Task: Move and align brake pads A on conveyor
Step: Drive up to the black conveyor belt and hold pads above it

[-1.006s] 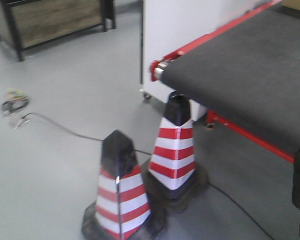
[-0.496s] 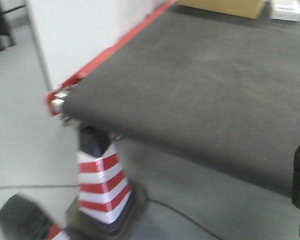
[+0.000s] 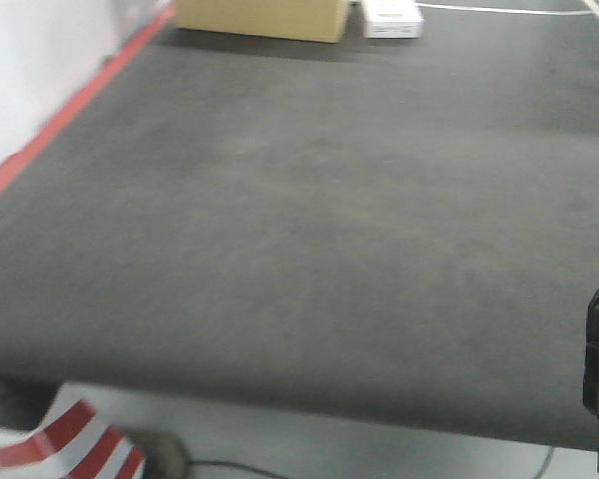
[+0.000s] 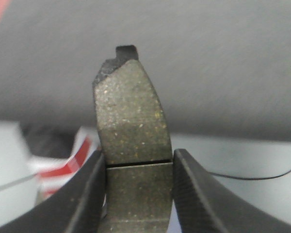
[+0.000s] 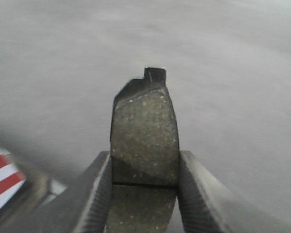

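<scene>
Left wrist view: the left gripper [image 4: 138, 160] is closed partway, its two black ribbed fingers [image 4: 89, 194] pressing the long sides of a brake pad [image 4: 131, 111]. The speckled dark-grey pad stands on end, its thin groove level with the fingertips and its notched end pointing away from the camera. Behind it lies the grey belt of the conveyor [image 4: 208, 63], and lower down a pale floor [image 4: 242, 155] with a thin black cable [image 4: 252, 175] and a red-and-white striped cone [image 4: 68, 165] at the left. In the right wrist view the right gripper [image 5: 145, 160] grips a second brake pad [image 5: 145, 126] the same way, by its long sides and groove near the fingertips, with the belt filling most of the background and the cone in the lower left corner. The front view shows the wide dark belt bare of pads, a red strip [image 3: 70, 105] along its left edge, and a cardboard box [image 3: 260, 18] and a white box [image 3: 391, 15] at its far end.
</scene>
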